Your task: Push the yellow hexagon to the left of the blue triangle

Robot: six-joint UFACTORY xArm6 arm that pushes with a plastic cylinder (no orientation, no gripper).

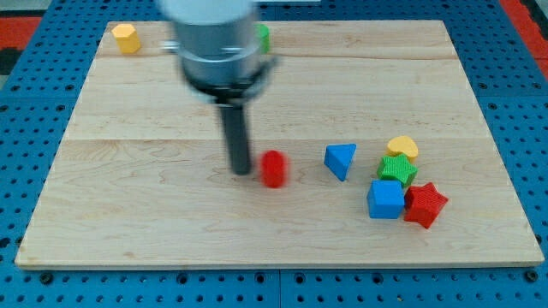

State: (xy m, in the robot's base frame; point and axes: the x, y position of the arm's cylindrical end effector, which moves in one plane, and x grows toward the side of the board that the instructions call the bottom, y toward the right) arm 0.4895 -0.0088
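Note:
The yellow hexagon point(127, 38) sits at the board's top left corner. The blue triangle point(341, 160) lies right of the board's middle. My tip point(241, 169) is at the end of the dark rod near the board's middle, just left of a red block point(273, 168), close to it or touching. The tip is far below and to the right of the yellow hexagon, and left of the blue triangle.
A cluster lies at the right: a yellow heart-like block point(402, 147), a green star point(397, 169), a blue cube point(385, 199) and a red star point(425, 204). A green block point(264, 36) shows partly behind the arm at the top. The wooden board point(128, 197) lies on a blue pegboard.

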